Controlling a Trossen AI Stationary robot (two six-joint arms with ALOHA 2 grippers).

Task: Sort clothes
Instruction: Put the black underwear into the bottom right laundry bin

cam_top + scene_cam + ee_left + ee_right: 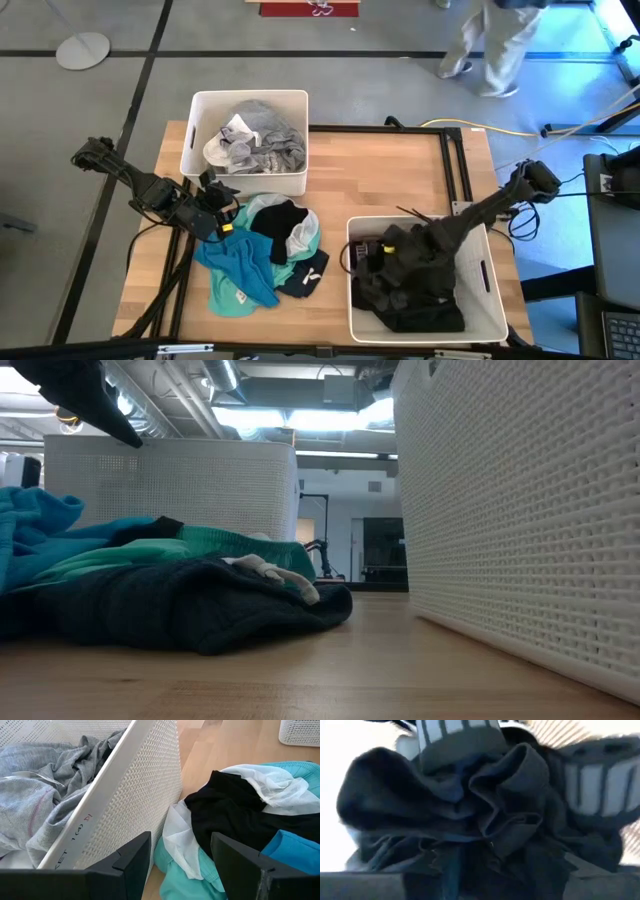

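The left gripper [222, 212] hangs well above the edge of the loose clothes pile [262, 258], just beside the front wall of the rear white bin [250, 99]. In the left wrist view its two dark fingers [131, 860] stand well apart with nothing between them, aimed at the spot where a black garment [235, 815], a white mesh piece [272, 787] and mint green fabric [185, 880] lie against the perforated bin wall. A teal garment [238, 265] spreads toward the table's near edge. On that bin's rim [82, 827] sits faint print: "ET 1 (4)" in grey and a small red mark, too slight to read fully.

The rear bin holds grey clothes [270, 142] and white pieces with grey print [228, 143].

The right gripper [385, 258] is pushed down into the dark clothes [415, 285] that fill the front white bin [495, 300]. Its wrist view shows mostly bunched black fabric [490, 815] pressed close, so I cannot tell how its fingers stand or whether they grip anything.

A person [495, 40] walks on the floor beyond the wooden table [390, 170].
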